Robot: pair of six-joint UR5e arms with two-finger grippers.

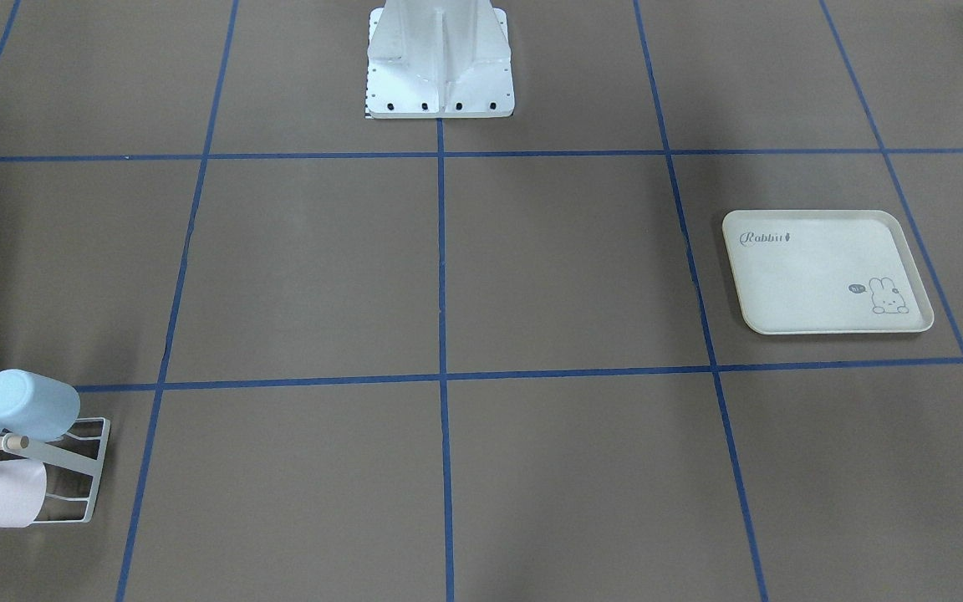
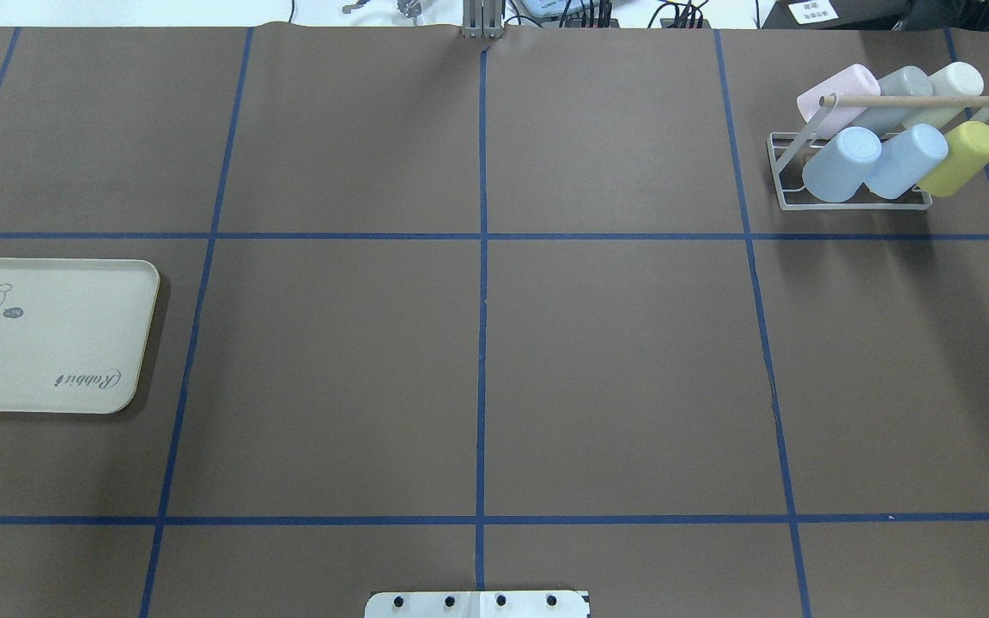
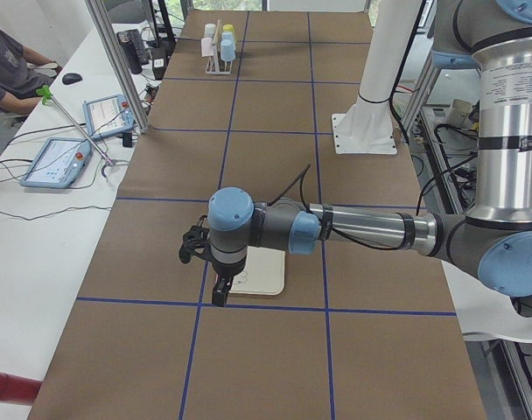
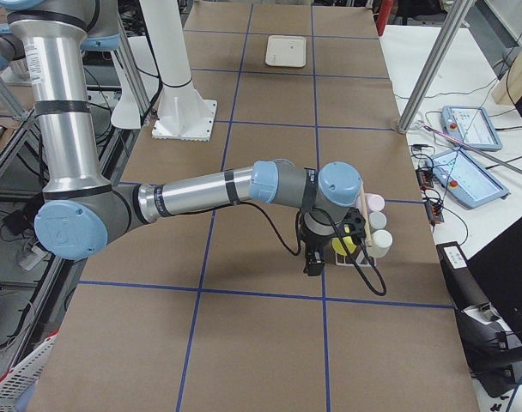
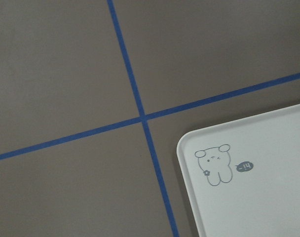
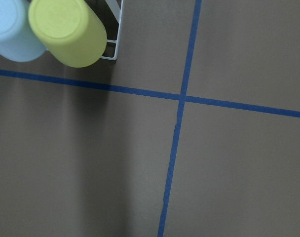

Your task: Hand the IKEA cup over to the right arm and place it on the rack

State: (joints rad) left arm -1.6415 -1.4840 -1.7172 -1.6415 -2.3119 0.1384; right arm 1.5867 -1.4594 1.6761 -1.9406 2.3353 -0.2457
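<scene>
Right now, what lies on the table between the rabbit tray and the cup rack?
Nothing stands there. The overhead view shows only bare brown table cover crossed by blue tape lines between the tray and the rack.

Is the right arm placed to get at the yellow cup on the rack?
Probably yes: the right gripper hangs beside the rack, and the yellow cup sits at its near end, nothing between.
</scene>
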